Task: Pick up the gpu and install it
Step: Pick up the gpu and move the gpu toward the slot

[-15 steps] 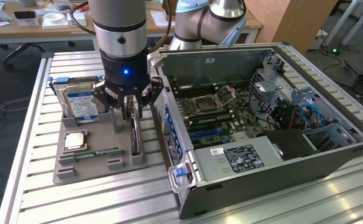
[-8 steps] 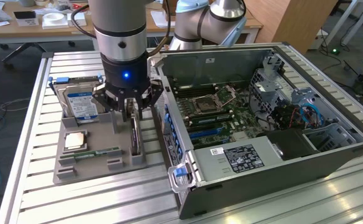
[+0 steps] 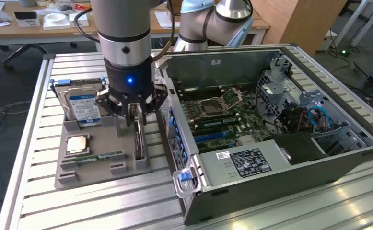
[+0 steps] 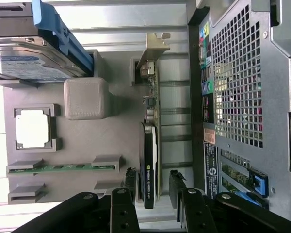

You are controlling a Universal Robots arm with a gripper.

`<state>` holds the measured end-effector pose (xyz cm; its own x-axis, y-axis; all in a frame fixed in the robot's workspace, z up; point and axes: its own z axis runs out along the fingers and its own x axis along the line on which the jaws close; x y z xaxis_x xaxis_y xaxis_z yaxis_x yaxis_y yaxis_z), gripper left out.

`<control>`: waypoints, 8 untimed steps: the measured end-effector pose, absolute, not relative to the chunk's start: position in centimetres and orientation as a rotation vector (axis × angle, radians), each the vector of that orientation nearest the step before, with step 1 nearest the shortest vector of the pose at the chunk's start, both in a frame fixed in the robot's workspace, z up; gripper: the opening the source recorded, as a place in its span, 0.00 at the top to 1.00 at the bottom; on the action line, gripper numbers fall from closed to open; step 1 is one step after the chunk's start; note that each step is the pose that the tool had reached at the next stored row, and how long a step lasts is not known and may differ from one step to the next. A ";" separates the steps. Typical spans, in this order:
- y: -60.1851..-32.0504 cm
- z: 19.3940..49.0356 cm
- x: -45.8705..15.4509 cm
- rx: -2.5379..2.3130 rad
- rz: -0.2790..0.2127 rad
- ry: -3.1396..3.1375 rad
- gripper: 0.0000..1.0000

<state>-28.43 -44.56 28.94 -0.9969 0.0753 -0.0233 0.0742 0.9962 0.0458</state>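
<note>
The gripper (image 3: pixel 137 116) hangs over the gpu (image 3: pixel 139 142), upright at the tray's (image 3: pixel 90 175) edge beside the case (image 3: pixel 270 165). Wrist view — fingers (image 4: pixel 130 180) wide, one each side.

- The gpu (image 4: pixel 149 165), a thin dark circuit-board card with a black cooler shroud and a silver metal end bracket, stands upright on its long edge.
- In the exterior view it sits slotted at the 3 o'clock side of the grey plastic holder (image 4: pixel 82 141), just beside the open computer case (image 3: pixel 270 177).
</note>
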 end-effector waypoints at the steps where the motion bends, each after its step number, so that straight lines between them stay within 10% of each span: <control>1: -44.5 28.9 -28.4 0.117 0.070 3.114 0.58; 8: -44.5 28.3 -28.4 0.117 0.070 3.114 0.58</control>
